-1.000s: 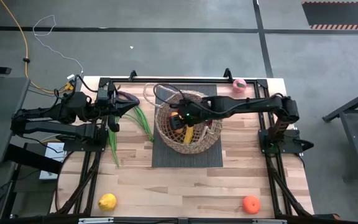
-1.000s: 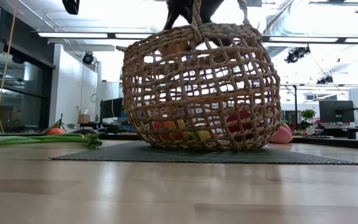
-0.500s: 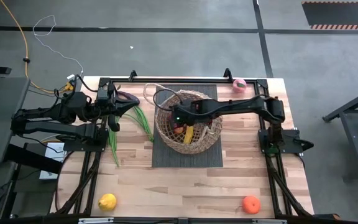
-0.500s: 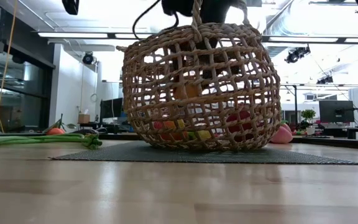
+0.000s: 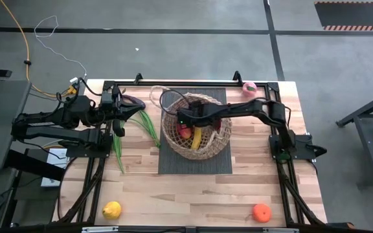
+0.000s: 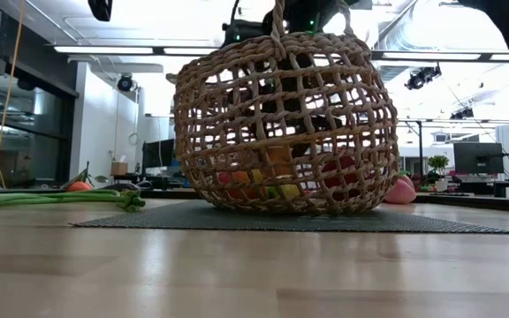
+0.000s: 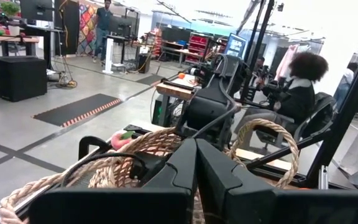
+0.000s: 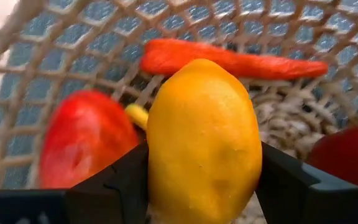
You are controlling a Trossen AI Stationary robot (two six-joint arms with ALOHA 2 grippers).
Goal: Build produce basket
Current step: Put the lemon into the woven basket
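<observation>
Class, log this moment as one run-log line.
right gripper: inside basket, holding yellow-orange fruit | left gripper: shut, beside basket | lemon, orange: on table

Tan open-weave basket [image 5: 196,133] stands upright on the mat, holding produce [image 8: 204,140].

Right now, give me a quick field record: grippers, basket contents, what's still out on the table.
right gripper: inside the basket, shut on a yellow-orange fruit
left gripper: shut, at the table's left, by the green bean stalks
in basket: carrot, red fruit, banana
still on table: lemon, orange, pink fruit
</observation>
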